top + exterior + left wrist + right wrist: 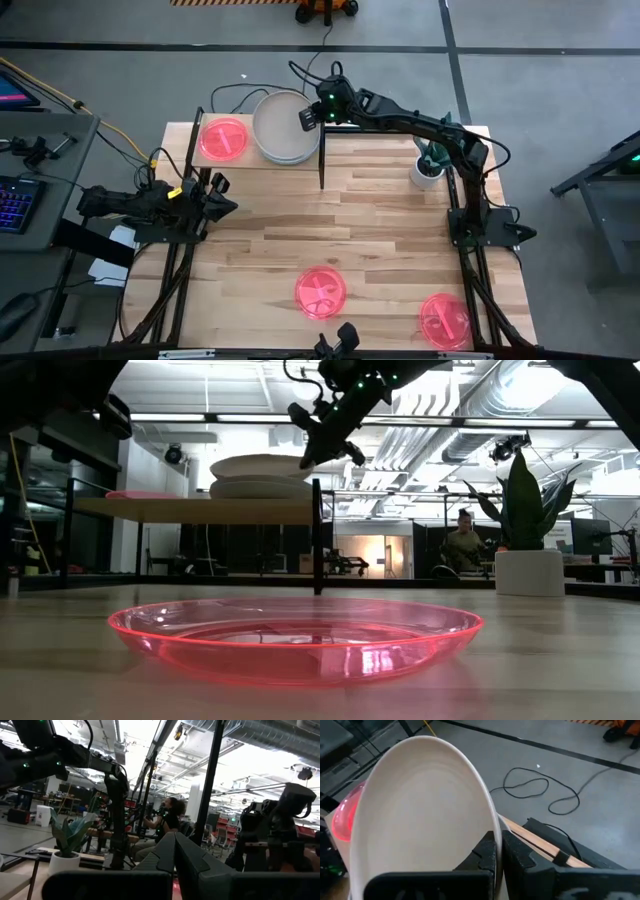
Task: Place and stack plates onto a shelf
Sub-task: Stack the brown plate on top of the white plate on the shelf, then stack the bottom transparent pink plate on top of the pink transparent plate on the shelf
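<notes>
As we scan from the left, our left gripper [218,195] waits with fingers closed on nothing at the table's left edge; a pink plate [224,138] lies on the shelf [240,158], then stacked pale plates [283,128], whose right rim our right gripper [310,117] pinches, the stack lying just leftward of it

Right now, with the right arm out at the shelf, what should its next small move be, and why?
Probably open the right gripper and lift clear. Its fingers pinch the rim of the top pale plate, which in the low view looks tilted, its far edge already on the stack on the shelf. Two pink plates still wait on the table.
</notes>
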Tool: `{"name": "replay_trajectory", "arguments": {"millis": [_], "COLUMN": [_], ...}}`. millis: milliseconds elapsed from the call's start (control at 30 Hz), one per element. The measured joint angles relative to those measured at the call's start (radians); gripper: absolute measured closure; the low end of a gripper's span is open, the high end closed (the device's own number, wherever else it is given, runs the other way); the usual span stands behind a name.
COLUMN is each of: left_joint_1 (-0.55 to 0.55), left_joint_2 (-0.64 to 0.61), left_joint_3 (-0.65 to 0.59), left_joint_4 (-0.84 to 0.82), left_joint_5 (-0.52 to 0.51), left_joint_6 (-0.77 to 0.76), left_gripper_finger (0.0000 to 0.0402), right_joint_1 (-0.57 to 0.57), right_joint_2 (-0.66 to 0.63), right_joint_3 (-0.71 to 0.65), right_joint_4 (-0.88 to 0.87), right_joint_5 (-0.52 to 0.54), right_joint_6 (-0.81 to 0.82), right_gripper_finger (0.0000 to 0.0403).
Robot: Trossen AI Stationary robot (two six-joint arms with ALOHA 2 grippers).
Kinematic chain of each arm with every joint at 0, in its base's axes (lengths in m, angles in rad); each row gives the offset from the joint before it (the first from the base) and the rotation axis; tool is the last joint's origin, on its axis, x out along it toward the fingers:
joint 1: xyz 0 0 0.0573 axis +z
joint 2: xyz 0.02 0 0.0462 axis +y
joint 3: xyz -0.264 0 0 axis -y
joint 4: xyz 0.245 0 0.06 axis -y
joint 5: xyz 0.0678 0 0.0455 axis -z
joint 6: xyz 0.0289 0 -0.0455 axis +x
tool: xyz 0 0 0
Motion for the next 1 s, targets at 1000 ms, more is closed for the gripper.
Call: {"name": "replay_trajectory", "arguments": {"millis": [1000], "left_joint_1": [0.000], "left_joint_2": [0.000], "left_joint_3": [0.000], "left_joint_4": [-0.070], "left_joint_5": [-0.046], "left_joint_6": [0.000], "left_gripper_finger": [0.0401], "right_joint_1": [0.164], "right_joint_2": [-0.129], "right_joint_3": [-0.034], "right_joint_4": [-0.607], "right_joint_5": [0.021], "right_joint_6": [-0.319], "right_gripper_finger": [0.0263]}}
